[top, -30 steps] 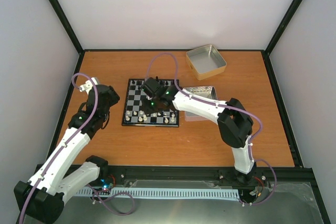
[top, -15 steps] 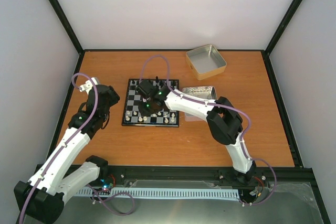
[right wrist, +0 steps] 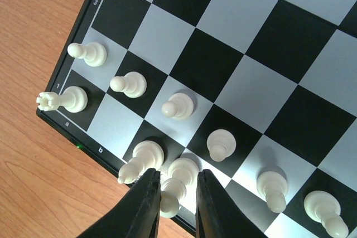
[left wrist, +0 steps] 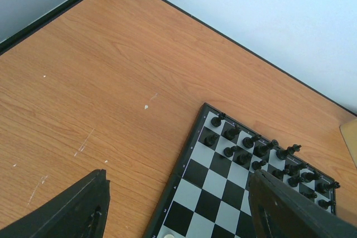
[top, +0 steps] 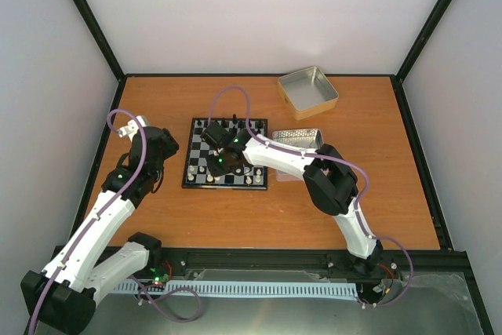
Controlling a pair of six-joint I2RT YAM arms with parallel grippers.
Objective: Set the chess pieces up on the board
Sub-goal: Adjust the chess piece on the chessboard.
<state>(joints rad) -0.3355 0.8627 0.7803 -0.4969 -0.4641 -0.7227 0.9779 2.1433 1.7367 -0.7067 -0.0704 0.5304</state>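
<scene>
My right claw (right wrist: 177,175) stands narrow astride a piece (right wrist: 173,192), probably light and slick; I'd pinch its waist. Meanwhile my left claw (left wrist: 178,193) is wide, empty.

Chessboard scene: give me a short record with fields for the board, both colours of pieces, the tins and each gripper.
board: black and grey checks, lying on the wooden table
white pieces: standing in the near two rows
black pieces: standing in the far two rows
left gripper: open, empty, off the board's left side
right gripper: low over the near row, fingers flanking one white piece; contact unclear
tins: one open near the far edge; another beside the board's right edge
</scene>
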